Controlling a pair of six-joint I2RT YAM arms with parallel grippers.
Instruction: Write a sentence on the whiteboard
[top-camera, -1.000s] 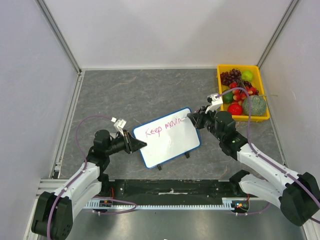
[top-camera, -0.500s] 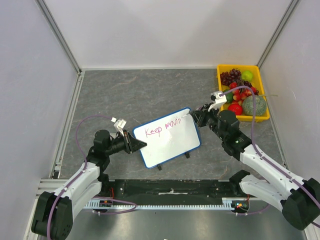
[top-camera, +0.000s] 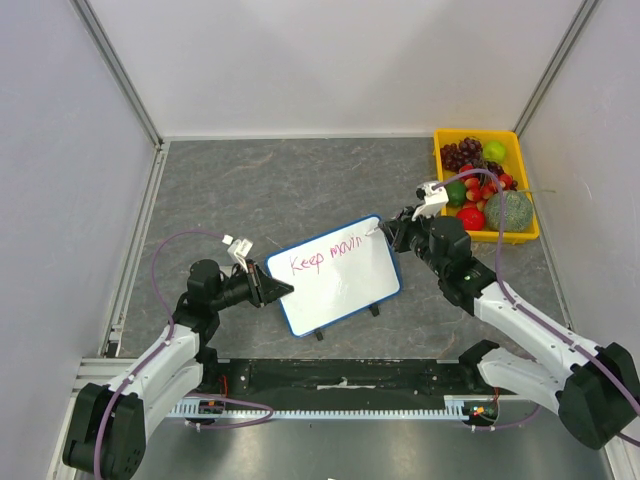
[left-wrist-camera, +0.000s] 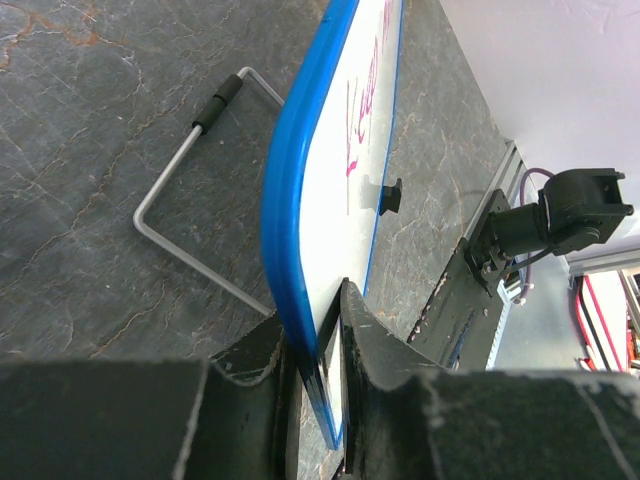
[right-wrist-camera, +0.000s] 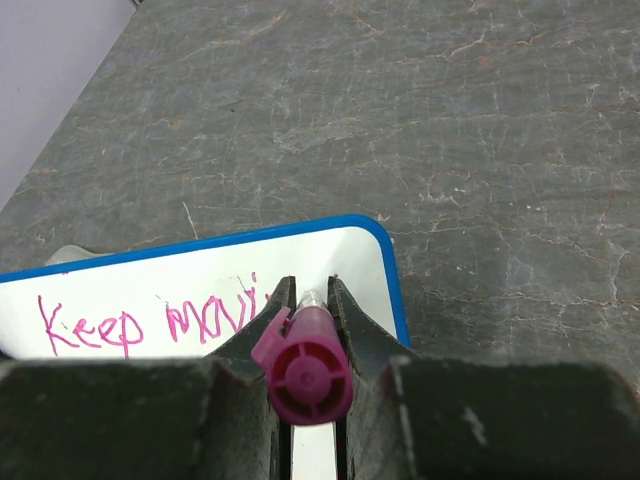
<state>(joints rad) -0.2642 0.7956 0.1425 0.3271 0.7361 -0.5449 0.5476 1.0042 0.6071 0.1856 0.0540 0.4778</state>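
The whiteboard (top-camera: 345, 285) with a blue rim stands tilted on the grey table, propped on a wire stand (left-wrist-camera: 190, 215). Magenta lettering (top-camera: 325, 254) on it reads "Keep movin" in one line; it also shows in the right wrist view (right-wrist-camera: 150, 322). My left gripper (top-camera: 280, 289) is shut on the board's left blue edge (left-wrist-camera: 300, 290). My right gripper (top-camera: 385, 232) is shut on a magenta marker (right-wrist-camera: 308, 365), whose tip is at the board's upper right corner, just right of the last letter.
A yellow tray (top-camera: 525, 235) of fruit, with grapes, apples and a melon, stands at the back right beside my right arm. Grey walls close in the table on three sides. A metal rail runs along the near edge.
My right gripper has shifted slightly along the top line at the board's upper right corner with the marker. The left arm and the board have not moved.
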